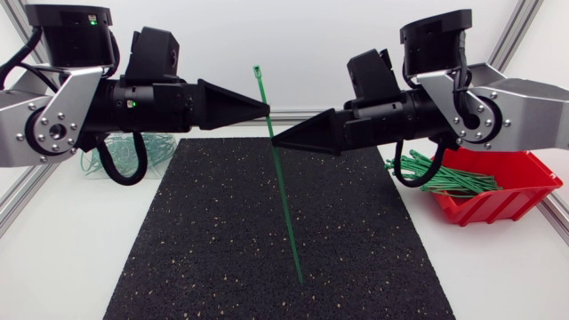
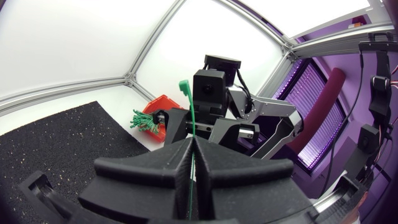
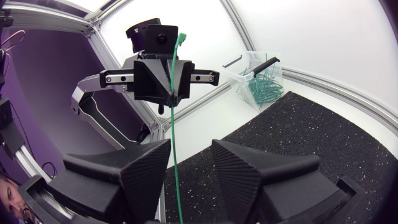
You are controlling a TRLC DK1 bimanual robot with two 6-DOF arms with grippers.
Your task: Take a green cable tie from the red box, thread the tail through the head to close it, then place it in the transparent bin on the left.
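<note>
Plastic and see-through, the transparent bin (image 1: pixel 169 147) stands at the far left behind my left arm, with green ties already lying in it; beside it the black mat (image 1: pixel 222 258) covers the middle of the table.

Next comes the left gripper (image 1: pixel 265 108), raised above the mat with its wedge fingers pressed together on the green cable tie (image 1: pixel 283 187), pinching it a little below the head; the head sticks up above the fingertips, and the long tail hangs down, slanting, to end near the mat.

Just beyond, the right gripper (image 1: pixel 277 140) points in from the other side, slightly lower; its fingers are spread, the strip running between them, nearer one finger, and I cannot see that either touches it.

At the far right the red box (image 1: pixel 498 206) holds the remaining ties.

As I judge it, the tie is very light, thin and springy; it holds a nearly straight line from a single pinch, so it is stiff enough to aim yet will bow readily; its smooth surface could slip or twist between the pads; the free tail may flick when bent.

A sound hold for the right gripper looks to be across the flat faces of the tail, low enough to curl the tip up towards the head.
</note>
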